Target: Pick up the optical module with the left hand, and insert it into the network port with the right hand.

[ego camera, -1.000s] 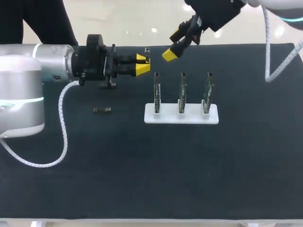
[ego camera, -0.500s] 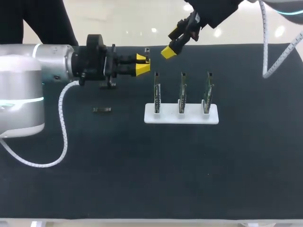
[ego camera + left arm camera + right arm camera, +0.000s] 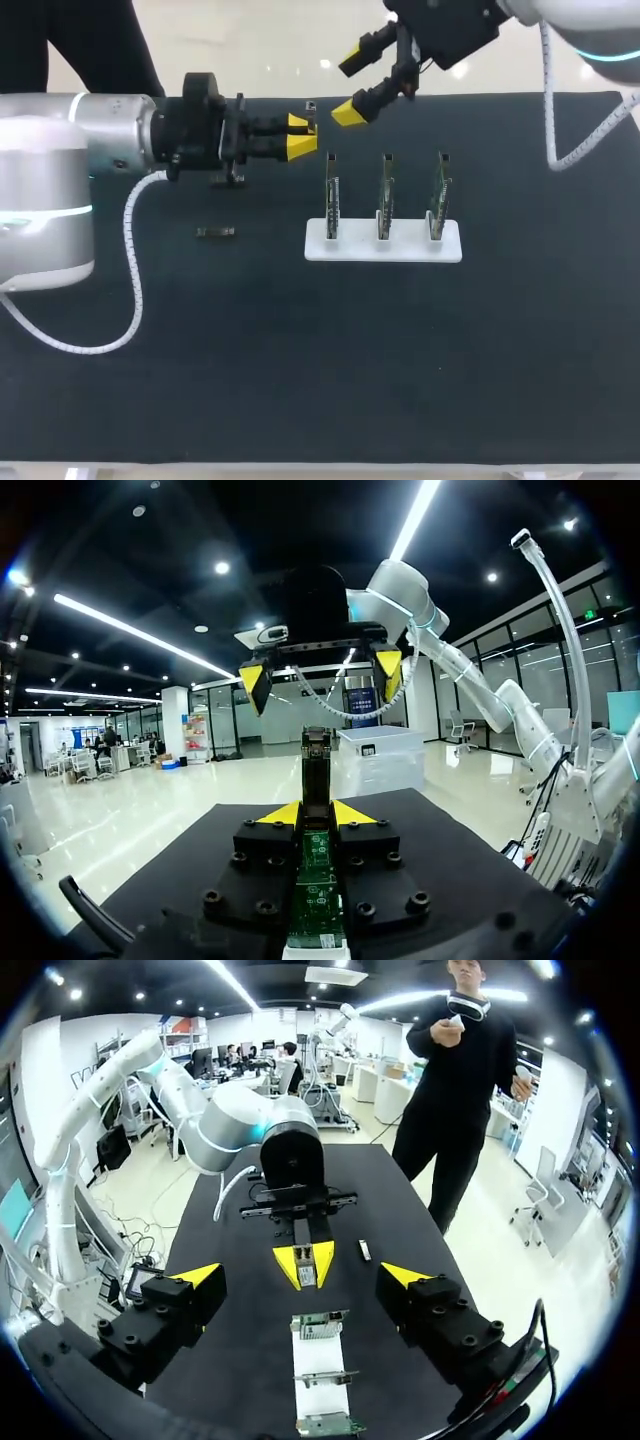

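The left gripper (image 3: pixel 301 135) grips a slim dark optical module (image 3: pixel 316 765) between its yellow tips, level behind the left end of a white plastic rack (image 3: pixel 400 247) that holds three upright green circuit boards (image 3: pixel 385 200) on the black table (image 3: pixel 300 350). The module's end stands clear ahead of the fingers. Facing it, the right gripper (image 3: pixel 350 88) hangs behind the rack's left end with its fingers spread wide and nothing between them. It is near the module and apart from it.

Compared with a second ago, the right gripper is farther left along the rack, closer to the left gripper's tips, and its fingers are still wide apart. The left gripper, the module and the rack are where they were. A small flat dark part (image 3: pixel 215 232) lies on the table well to the left of the rack, also unmoved.
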`<state>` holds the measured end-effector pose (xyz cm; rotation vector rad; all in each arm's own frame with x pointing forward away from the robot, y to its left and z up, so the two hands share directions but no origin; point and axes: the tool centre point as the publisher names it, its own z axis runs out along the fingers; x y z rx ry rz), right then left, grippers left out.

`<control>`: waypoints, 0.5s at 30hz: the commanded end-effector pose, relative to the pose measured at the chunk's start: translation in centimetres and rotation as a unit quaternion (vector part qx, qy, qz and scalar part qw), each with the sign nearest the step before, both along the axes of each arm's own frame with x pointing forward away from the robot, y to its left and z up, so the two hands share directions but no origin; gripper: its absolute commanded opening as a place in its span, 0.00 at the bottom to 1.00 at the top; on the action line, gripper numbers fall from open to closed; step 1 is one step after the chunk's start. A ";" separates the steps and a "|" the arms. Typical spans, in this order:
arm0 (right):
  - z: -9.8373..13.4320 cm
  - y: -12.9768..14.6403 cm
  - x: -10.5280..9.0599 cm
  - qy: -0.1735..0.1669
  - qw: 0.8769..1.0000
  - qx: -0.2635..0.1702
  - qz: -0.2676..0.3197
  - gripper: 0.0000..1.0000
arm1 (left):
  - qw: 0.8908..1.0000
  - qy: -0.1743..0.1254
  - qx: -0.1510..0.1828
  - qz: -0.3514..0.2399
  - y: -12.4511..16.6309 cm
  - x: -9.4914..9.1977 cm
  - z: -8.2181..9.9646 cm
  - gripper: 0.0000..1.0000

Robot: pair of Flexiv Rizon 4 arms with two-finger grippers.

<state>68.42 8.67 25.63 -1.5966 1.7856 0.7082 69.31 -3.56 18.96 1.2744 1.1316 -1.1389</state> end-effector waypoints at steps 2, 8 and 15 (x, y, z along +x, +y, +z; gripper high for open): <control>-0.6 0.9 -0.6 -0.008 1.000 0.002 -0.003 1.00 | 1.000 -0.001 0.000 0.002 -0.1 0.0 -0.1 0.00; -0.8 2.3 -0.8 0.003 1.000 0.008 -0.012 1.00 | 1.000 -0.001 0.000 0.002 -0.1 0.0 -0.1 0.00; -1.4 3.2 -0.4 0.001 1.000 0.009 -0.014 1.00 | 1.000 -0.001 0.000 0.002 -0.1 0.0 -0.1 0.00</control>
